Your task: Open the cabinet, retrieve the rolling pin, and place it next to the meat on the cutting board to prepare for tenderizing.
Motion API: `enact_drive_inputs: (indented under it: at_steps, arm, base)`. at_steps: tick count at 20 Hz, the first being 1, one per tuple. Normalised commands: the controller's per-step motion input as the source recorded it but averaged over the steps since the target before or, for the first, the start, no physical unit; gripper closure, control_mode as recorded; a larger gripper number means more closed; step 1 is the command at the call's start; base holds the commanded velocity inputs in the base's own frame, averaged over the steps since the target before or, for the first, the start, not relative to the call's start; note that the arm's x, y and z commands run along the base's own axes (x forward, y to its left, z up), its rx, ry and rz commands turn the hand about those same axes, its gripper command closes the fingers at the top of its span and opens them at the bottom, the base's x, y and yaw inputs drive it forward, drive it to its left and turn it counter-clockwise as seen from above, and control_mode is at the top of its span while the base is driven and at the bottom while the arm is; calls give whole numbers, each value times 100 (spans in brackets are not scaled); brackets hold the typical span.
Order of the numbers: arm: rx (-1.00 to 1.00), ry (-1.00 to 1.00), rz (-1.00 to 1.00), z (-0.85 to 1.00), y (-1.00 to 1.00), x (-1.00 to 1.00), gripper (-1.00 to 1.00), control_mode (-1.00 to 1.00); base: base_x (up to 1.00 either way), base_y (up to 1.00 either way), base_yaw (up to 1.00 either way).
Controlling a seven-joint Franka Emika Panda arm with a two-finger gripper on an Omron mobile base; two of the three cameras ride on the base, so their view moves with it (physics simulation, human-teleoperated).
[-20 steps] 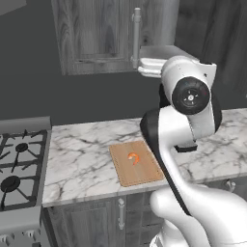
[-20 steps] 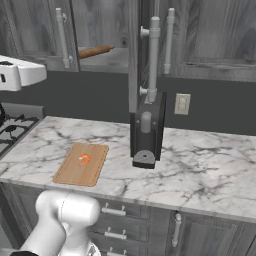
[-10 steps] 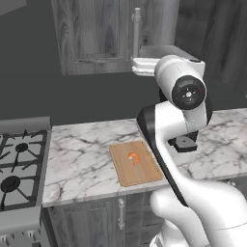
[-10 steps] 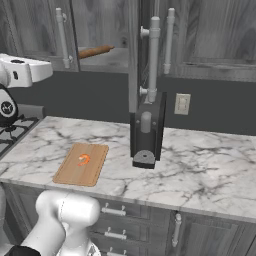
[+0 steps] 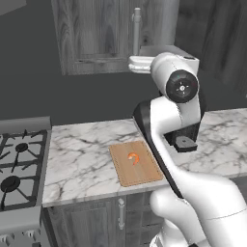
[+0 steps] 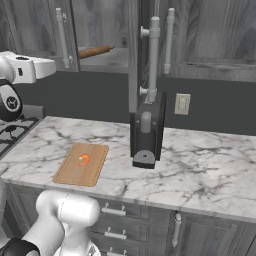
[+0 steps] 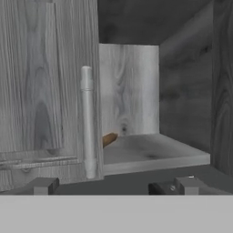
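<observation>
Nearest the base, the cutting board (image 5: 135, 165) is seen lying flat on the marble counter (image 5: 82, 159), with the meat (image 5: 133, 158) resting near its middle. No rolling pin has been set beside it yet. A dark appliance (image 6: 146, 135) stands on the counter to the right of the board, apart from it.

Above this, the arm (image 5: 178, 87) is raised to cabinet height. Over the last second it has been moved forward: in the right base view the hand has been brought further in from the left edge, while the counter and board are found where they were (so the base has not been driven). The gripper (image 7: 113, 187) is held fully spread, with nothing between its fingertips (image 7: 45, 185); that spread has been kept steady throughout the move.

Beyond the fingertips, the cabinet (image 7: 129, 86) is faced squarely. Its left door (image 7: 45, 91) is shut, with the silver bar handle (image 7: 86, 123) at its edge, and its right door (image 6: 141, 60) has been swung out and is seen edge-on in the right base view.

Farthest back, the rolling pin (image 7: 109, 139) is found lying on the shelf inside, partly hidden behind the shut door in the hand view and seen more fully in the right base view (image 6: 95, 51).

The opening step is judged done, and the move is taken as lining the hand up for the reach. A path past the shut door's handle is judged to be needed.
</observation>
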Motion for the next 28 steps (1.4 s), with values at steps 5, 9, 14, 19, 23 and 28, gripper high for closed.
enact_drive_inputs:
  at_steps: [5,9,14,19,23,28]
  arm:
    - [0,9,0,0,23,51,-100,-100]
    - [0,5,4,3,2,62,-100,-100]
    - [0,0,6,1,0,62,-100,-100]
    - [0,0,7,2,0,55,-100,-100]
    - [0,0,6,6,0,51,-100,-100]
    - [0,0,6,5,0,48,-100,-100]
  base:
    - [0,0,0]
    - [0,0,0]
    - [0,0,0]
    - [0,0,0]
    - [0,0,0]
    - [0,0,0]
